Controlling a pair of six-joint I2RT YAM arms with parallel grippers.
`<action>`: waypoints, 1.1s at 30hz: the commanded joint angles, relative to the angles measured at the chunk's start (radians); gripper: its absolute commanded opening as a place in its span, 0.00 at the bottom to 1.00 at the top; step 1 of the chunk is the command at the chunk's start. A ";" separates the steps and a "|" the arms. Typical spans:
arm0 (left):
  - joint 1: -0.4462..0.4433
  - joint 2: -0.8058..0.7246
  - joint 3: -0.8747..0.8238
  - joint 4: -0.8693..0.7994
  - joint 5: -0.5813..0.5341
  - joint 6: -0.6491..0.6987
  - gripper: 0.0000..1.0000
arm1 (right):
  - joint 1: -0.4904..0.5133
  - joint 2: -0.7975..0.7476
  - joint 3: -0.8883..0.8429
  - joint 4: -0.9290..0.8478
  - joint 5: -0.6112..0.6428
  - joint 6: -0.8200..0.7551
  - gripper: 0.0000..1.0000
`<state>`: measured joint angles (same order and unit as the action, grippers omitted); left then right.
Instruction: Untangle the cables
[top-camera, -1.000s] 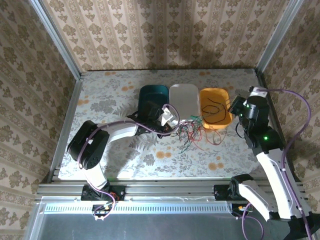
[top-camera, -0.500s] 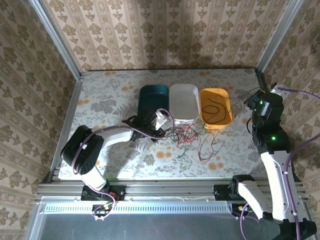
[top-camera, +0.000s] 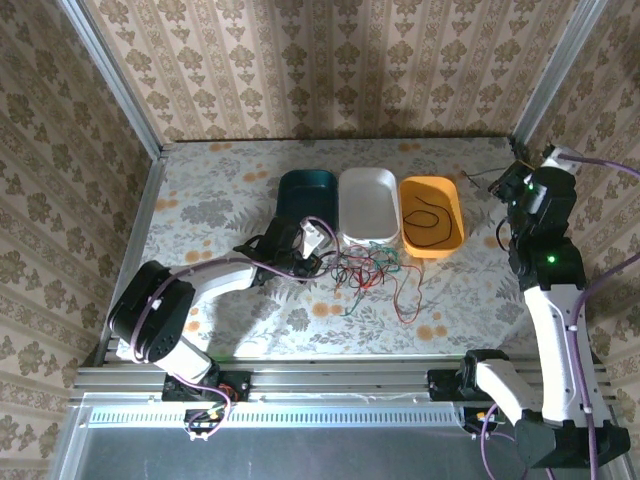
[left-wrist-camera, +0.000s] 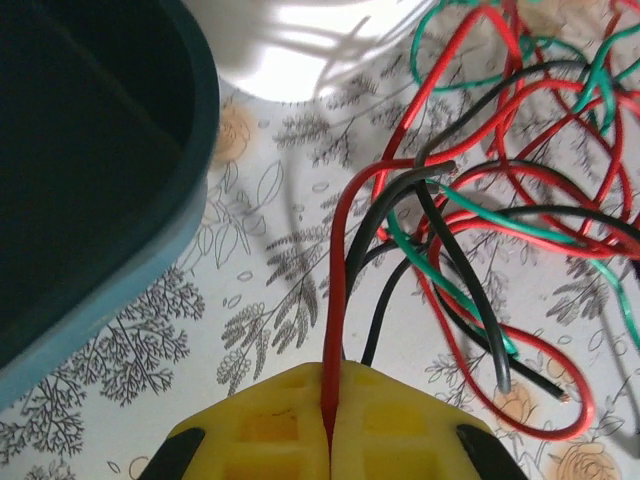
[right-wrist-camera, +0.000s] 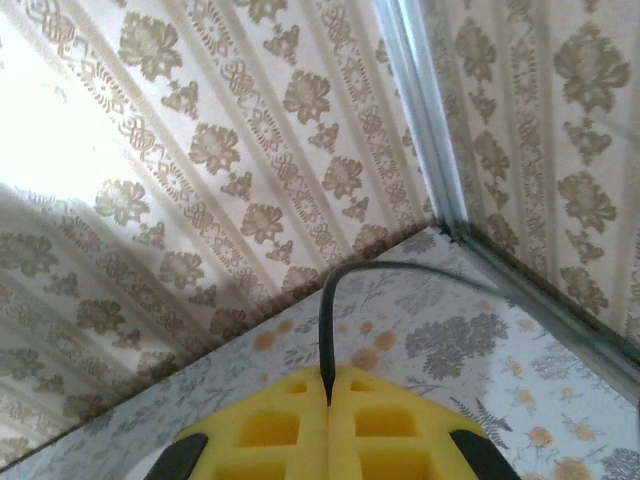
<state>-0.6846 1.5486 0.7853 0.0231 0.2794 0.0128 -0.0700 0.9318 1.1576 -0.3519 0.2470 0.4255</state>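
From overhead, the tangle of thin red, green and black cables (top-camera: 372, 270) lies on the floral-patterned tabletop (top-camera: 215, 205), just in front of the white oblong plastic tray (top-camera: 368, 190). That tray sits between the dark teal oblong tray (top-camera: 300, 190) and the orange oblong tray (top-camera: 448, 205). A separate black looping cable (top-camera: 425, 218) lies inside the orange tray.

The left gripper (top-camera: 312, 258) sits low at the tangle's left edge. The overhead view is too coarse to show what it grips, but the left wrist view is clear. There the yellow pads (left-wrist-camera: 270, 425) of the left gripper (left-wrist-camera: 330, 405) are pressed together on a single red cable (left-wrist-camera: 338, 290). That cable rises from the seam into the knot of crossing strands (left-wrist-camera: 480, 190), with the teal tray's wall (left-wrist-camera: 150, 230) close on the left.

The right gripper (top-camera: 507, 184) is raised near the far right corner, well apart from the tangle. In the right wrist view the gripper (right-wrist-camera: 328, 385) is closed on a thin black cable (right-wrist-camera: 345, 275), which arcs away to the right. Behind it are the patterned wallpaper (right-wrist-camera: 200, 150) and a metal corner post (right-wrist-camera: 420, 110).
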 joint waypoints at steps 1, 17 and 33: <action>0.008 -0.022 0.000 0.042 0.036 -0.030 0.00 | -0.001 0.026 0.072 0.039 -0.069 -0.034 0.00; 0.009 0.006 -0.006 0.101 0.041 -0.086 0.00 | 0.058 0.255 0.085 0.100 -0.351 0.049 0.00; 0.008 0.035 0.015 0.097 0.072 -0.101 0.00 | 0.079 0.258 -0.040 0.048 -0.145 0.053 0.00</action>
<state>-0.6846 1.5719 0.7746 0.1131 0.3252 -0.0631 0.0048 1.1965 1.1252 -0.2882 0.0189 0.4526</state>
